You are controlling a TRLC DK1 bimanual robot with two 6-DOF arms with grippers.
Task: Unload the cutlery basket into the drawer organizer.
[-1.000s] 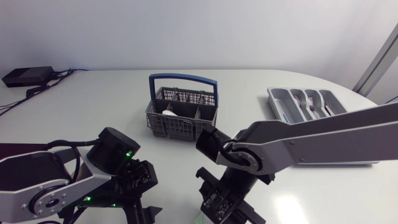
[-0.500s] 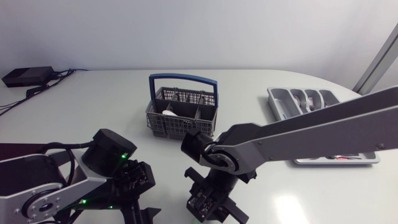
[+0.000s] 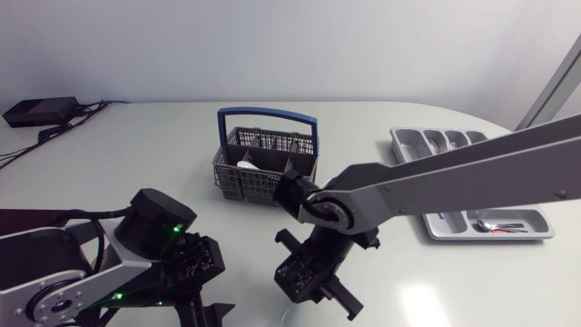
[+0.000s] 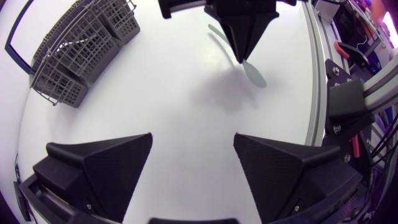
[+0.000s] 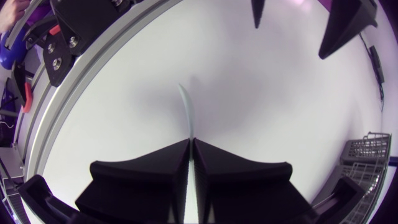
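White table, glossy, rounded along the far edge. Flat black box at the far left corner, dark cables trailing from it across the tabletop. Soft bright patch of reflected light near the front right. Lighting diffuse and even; shadows on the surface faint, blurred.

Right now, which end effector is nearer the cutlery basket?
Right. The right end effector, shut on a pale spoon, is in front of the cutlery basket; the left end effector, open, is farther from it, off to its left.
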